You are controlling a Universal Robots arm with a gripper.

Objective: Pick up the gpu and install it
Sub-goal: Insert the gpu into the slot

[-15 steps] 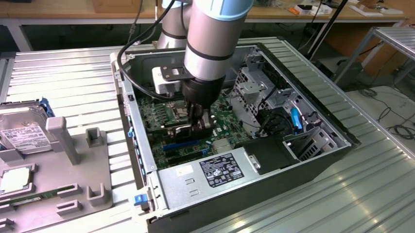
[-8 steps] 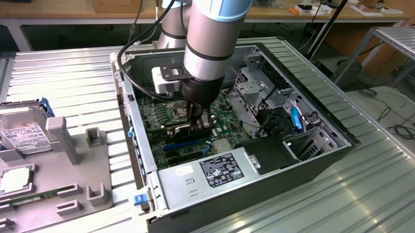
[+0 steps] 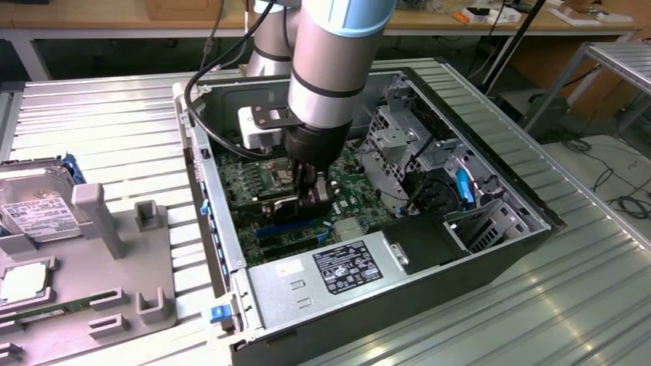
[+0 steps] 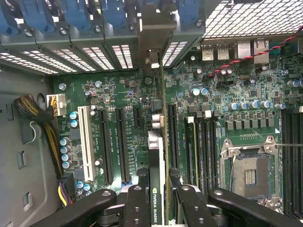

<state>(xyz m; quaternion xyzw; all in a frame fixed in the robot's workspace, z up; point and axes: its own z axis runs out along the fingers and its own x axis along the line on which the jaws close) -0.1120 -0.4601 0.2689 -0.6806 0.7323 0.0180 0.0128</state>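
The gpu (image 4: pixel 156 156) stands on edge between my fingers (image 4: pixel 137 203), seen along its top edge with a black strip reading NVIDIA QUADRO. Its metal end bracket (image 4: pixel 152 28) reaches the case's rear slot openings. My gripper (image 4: pixel 158 182) is shut on the card. In the exterior view the gripper (image 3: pixel 310 194) is down inside the open computer case (image 3: pixel 508 229), holding the gpu (image 3: pixel 288 207) low over the green motherboard (image 3: pixel 244 179). The card runs in line with the black expansion slots (image 4: pixel 122 142). Whether its edge sits in a slot is hidden.
A white slot (image 4: pixel 85 142), an empty CPU socket (image 4: pixel 248 172) and a yellow-black cable bundle (image 4: pixel 42 127) surround the card. The power supply (image 3: pixel 325 271) and drive cage (image 3: pixel 402 145) crowd the case. On the exterior view's left a grey fixture (image 3: pixel 102 229) holds a hard drive (image 3: pixel 30 206).
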